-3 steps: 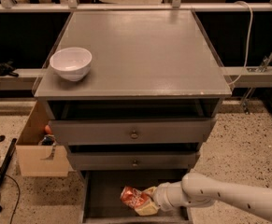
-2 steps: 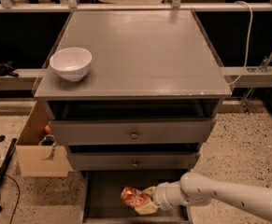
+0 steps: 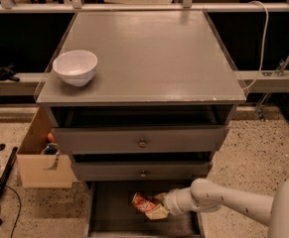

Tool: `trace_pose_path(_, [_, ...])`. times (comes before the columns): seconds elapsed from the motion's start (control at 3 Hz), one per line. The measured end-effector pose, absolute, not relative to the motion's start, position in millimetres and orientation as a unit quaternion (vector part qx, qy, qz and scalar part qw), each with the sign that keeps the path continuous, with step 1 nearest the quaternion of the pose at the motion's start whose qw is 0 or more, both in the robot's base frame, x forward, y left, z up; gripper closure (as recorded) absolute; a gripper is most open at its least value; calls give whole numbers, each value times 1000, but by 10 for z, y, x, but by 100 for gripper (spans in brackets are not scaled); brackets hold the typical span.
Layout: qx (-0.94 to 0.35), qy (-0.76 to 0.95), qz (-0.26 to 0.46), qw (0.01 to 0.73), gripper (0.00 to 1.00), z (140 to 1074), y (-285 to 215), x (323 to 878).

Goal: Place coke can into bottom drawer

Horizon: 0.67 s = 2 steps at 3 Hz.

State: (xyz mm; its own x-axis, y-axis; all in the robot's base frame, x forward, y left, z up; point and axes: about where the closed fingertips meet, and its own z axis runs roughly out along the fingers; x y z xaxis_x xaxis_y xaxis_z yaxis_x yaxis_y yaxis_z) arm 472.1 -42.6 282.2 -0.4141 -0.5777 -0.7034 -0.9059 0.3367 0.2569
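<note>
The coke can (image 3: 142,202), red-orange and dented, is held over the open bottom drawer (image 3: 109,212), a dark shallow tray pulled out under the grey cabinet. My gripper (image 3: 155,207) reaches in from the right on a white arm (image 3: 218,202) and is closed around the can's right end, its pale fingers (image 3: 157,212) against the can just above the drawer floor.
A white bowl (image 3: 75,67) sits on the cabinet top (image 3: 149,53) at the left. Two grey drawers with round knobs (image 3: 142,143) are slightly pulled out above the bottom drawer. A cardboard box (image 3: 39,157) stands left of the cabinet. A black pole (image 3: 0,187) lies on the floor.
The arm has moved down and slightly toward the back of the drawer, with the can still in the gripper. Nothing else has moved.
</note>
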Motion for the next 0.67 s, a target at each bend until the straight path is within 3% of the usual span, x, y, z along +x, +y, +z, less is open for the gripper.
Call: trace_pose_path(0.67, [-455, 789, 322, 257, 100, 2538, -524, 5036])
